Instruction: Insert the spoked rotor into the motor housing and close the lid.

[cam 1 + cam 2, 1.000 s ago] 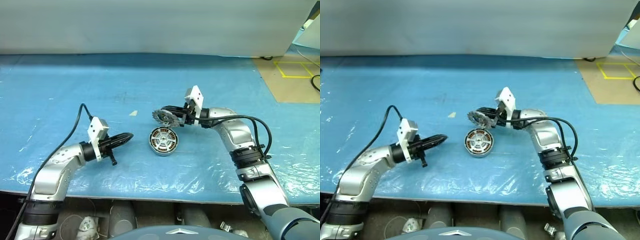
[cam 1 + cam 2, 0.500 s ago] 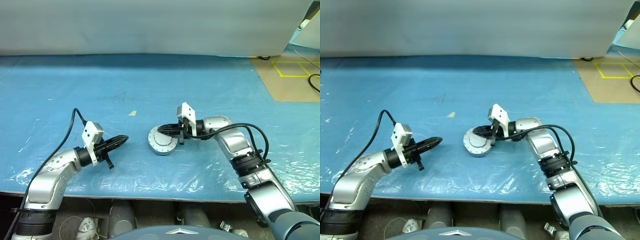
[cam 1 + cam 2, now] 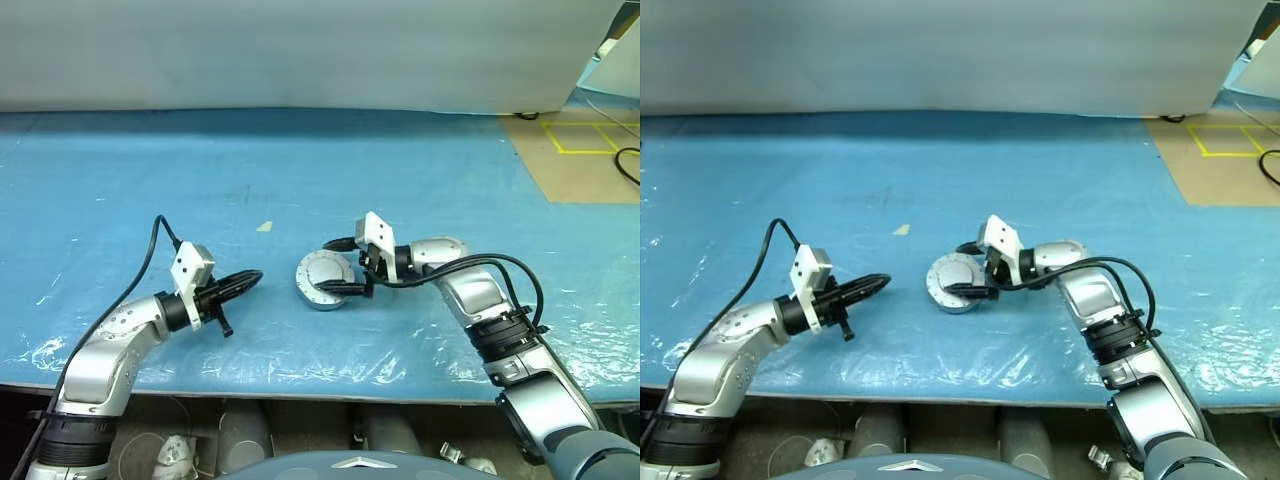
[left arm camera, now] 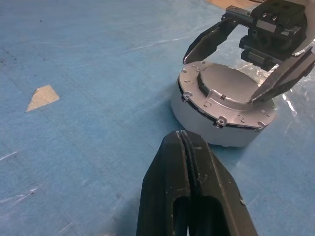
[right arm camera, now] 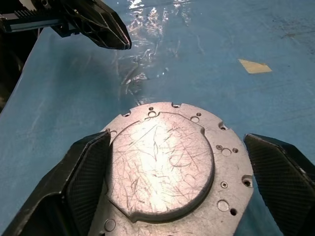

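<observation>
one lid [image 3: 322,273] on one motor housing [image 4: 197,118].

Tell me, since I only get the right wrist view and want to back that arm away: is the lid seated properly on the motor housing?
Observer: Seen from the side in the left wrist view, the lid lies level on the motor housing, with a thin dark seam all around the joint.
Operator: Could the left gripper get in my way?
Observer: Probably not. The left gripper has its jaws shut and points at the housing's side wall, with bare blue table between them.
</observation>
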Robot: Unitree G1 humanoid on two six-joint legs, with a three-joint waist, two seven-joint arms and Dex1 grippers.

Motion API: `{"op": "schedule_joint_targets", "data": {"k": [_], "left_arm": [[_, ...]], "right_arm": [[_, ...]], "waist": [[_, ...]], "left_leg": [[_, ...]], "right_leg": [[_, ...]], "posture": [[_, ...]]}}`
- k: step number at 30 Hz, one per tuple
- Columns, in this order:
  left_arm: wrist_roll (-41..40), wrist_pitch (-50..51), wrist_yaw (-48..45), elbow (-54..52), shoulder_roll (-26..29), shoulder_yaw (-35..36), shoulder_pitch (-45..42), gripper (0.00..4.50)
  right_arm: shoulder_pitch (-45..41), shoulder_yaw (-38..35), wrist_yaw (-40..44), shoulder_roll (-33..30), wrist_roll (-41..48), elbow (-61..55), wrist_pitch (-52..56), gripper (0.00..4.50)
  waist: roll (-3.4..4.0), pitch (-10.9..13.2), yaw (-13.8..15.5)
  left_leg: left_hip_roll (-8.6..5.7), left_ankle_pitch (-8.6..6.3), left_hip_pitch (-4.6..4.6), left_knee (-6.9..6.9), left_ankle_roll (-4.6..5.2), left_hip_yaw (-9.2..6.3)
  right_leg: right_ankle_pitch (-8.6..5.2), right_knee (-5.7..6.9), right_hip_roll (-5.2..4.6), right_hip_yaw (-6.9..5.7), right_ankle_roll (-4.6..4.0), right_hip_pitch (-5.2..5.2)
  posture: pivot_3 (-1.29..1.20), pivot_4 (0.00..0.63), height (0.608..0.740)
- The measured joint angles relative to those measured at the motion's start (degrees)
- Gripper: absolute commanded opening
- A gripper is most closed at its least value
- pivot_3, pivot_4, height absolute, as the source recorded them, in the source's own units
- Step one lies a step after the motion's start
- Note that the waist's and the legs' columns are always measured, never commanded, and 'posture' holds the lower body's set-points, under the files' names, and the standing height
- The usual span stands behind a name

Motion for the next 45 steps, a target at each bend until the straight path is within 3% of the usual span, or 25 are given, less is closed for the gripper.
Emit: {"op": "schedule_joint_targets", "data": {"k": [9, 12, 14, 18, 21, 24, 36, 45], "left_arm": [[0.39, -0.47, 0.01, 0.94, 0.07, -0.2, -0.02, 0.03], [0.5, -0.55, 0.01, 1.24, 0.07, -0.23, -0.07, 0.03], [0.53, -0.71, 0.01, 1.39, 0.07, -0.29, -0.17, 0.03], [0.61, -0.98, 0.01, 1.82, 0.07, -0.33, -0.43, 0.03], [0.65, -1.18, 0.0, 2.12, 0.07, -0.37, -0.59, 0.03], [0.68, -1.22, 0.01, 2.13, 0.07, -0.4, -0.64, 0.03], [0.62, -1.71, 0.0, 1.99, -0.75, -2.38, 0.74, 0.03], [0.63, -1.93, 0.54, 1.74, -1.71, -3.31, 0.17, 0.03]], "right_arm": [[0.53, 2.41, -1.98, -0.11, -4.05, -0.98, -6.55, 4.49], [0.85, 2.87, -3.62, 1.0, -5.39, 0.33, -8.97, 3.87], [0.79, 2.88, -4.84, 1.8, -6.16, 1.17, -10.84, 3.87], [0.55, 2.7, -5.48, 1.86, -6.52, 2.05, -12.1, 4.48], [0.6, 2.72, -4.83, 1.65, -6.42, 2.04, -12.0, 4.04], [0.7, 2.83, -4.15, 1.61, -6.22, 1.86, -11.69, 2.99], [-0.27, 1.86, -2.57, 1.52, -4.13, 1.69, -6.46, 2.98], [-0.53, 3.68, -2.79, 0.42, -6.45, 1.64, -9.03, 2.98]], "waist": [[-0.02, -0.02, -0.27], [-0.02, -0.02, -0.25], [-0.02, -0.02, -0.23], [-0.02, -0.02, -0.2], [-0.02, -0.02, -0.19], [-0.02, -0.02, -0.2], [-0.02, -0.02, -0.12], [-0.04, -0.03, -0.12]], "left_leg": [[0.0, 0.0, 0.14, 0.01, 0.0, 0.01], [-0.01, 0.0, 0.14, 0.04, 0.0, 0.02], [-0.01, -0.01, 0.13, 0.08, 0.0, 0.02], [-0.01, -0.01, 0.13, 0.14, 0.01, 0.02], [-0.01, -0.01, 0.13, 0.14, 0.01, 0.02], [-0.01, -0.01, 0.13, 0.15, 0.01, 0.02], [0.0, -0.02, 0.11, 0.19, 0.02, 0.01], [0.0, -0.02, 0.3, 0.19, 0.03, 0.01]], "right_leg": [[0.0, 0.05, 0.0, 0.0, 0.0, 0.08], [0.0, 0.08, 0.0, 0.01, 0.0, 0.08], [0.0, 0.1, -0.01, 0.01, 0.0, 0.08], [0.0, 0.15, -0.01, 0.01, 0.0, 0.08], [0.0, 0.16, -0.01, 0.01, 0.0, 0.08], [0.0, 0.17, -0.01, 0.01, 0.0, 0.08], [0.0, 0.2, -0.02, 0.01, 0.0, 0.08], [0.0, 0.23, -0.02, 0.02, 0.0, 0.22]], "posture": [[0.0, 0.15, 0.74], [0.0, 0.15, 0.74], [0.0, 0.15, 0.74], [0.0, 0.15, 0.74], [0.0, 0.15, 0.74], [0.0, 0.15, 0.74], [0.0, 0.15, 0.74], [0.0, 0.15, 0.74]]}}
